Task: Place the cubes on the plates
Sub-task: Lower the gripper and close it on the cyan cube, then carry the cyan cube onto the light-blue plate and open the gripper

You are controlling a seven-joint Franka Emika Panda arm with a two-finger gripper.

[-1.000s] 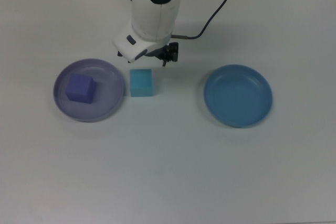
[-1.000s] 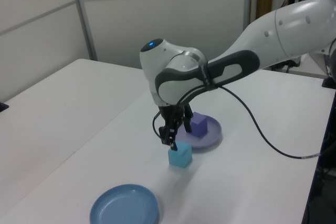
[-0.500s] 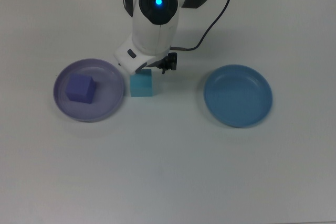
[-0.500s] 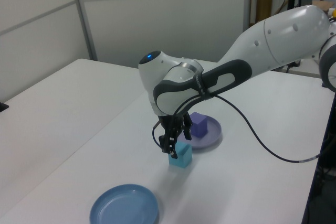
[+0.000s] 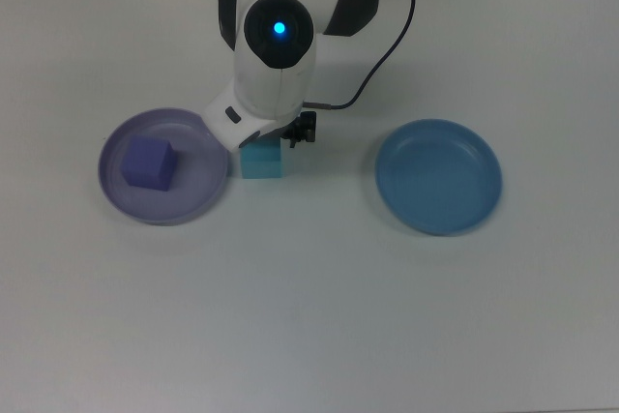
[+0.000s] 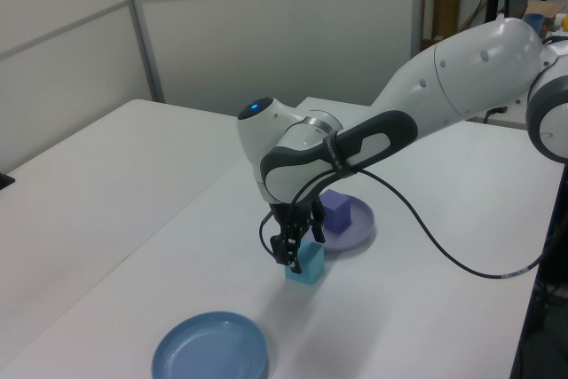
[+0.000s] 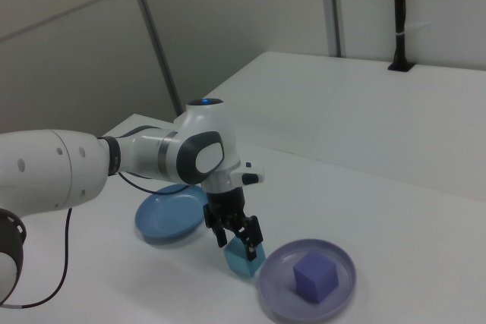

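Observation:
The purple cube (image 5: 148,162) rests on the lavender plate (image 5: 198,189) at the top view's left. Just off that plate's right rim, the cyan cube (image 5: 261,162) sits on the table, its far edge hidden under the arm's wrist. In the right view my gripper (image 7: 237,240) is open and low over the cyan cube (image 7: 243,259), one finger on each side of its top. The left view shows the gripper (image 6: 291,259) down at the cyan cube (image 6: 308,265). The blue plate (image 5: 438,176) is bare at the top view's right.
A black cable (image 5: 382,45) loops from the arm's wrist across the white table (image 5: 309,316). In the left view the lavender plate (image 6: 357,226) lies right behind the cyan cube and the blue plate (image 6: 211,350) lies near the front edge.
The gripper has come down and moved from behind the cyan cube to straddle its top. Both cubes and both plates have stayed in place.

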